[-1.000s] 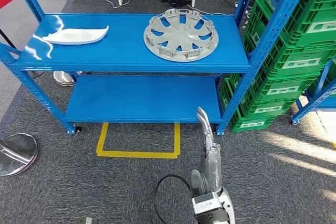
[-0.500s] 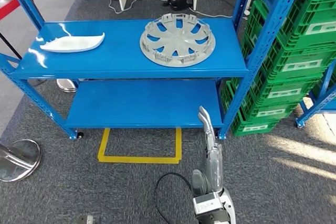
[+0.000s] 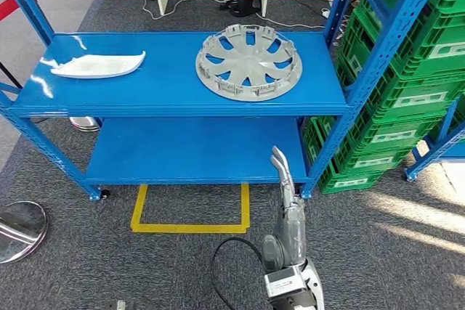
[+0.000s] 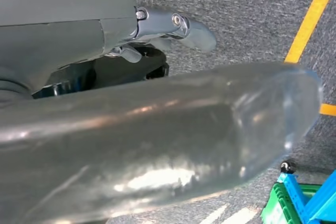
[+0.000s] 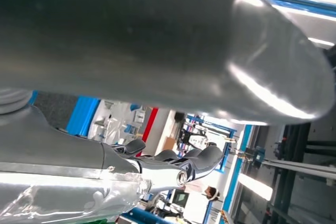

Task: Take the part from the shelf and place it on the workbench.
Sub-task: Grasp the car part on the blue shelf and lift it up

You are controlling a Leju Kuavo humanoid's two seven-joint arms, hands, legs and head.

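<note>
On the blue shelf's (image 3: 164, 85) top level lie two parts: one grey wheel cover (image 3: 249, 60) and one white curved panel (image 3: 99, 66), well apart. Below, the head view shows the right hand (image 3: 286, 186), fingers straight, holding nothing. The left wrist view shows the left hand (image 4: 158, 129), fingers extended and empty, over carpet with yellow tape (image 4: 309, 19).

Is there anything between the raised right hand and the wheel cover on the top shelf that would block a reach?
Nothing visible blocks it. The right hand is raised in front of the lower shelf, empty, while the wheel cover lies flat on the top shelf with open space in front. The hand only has to rise past the top shelf's front edge.
</note>
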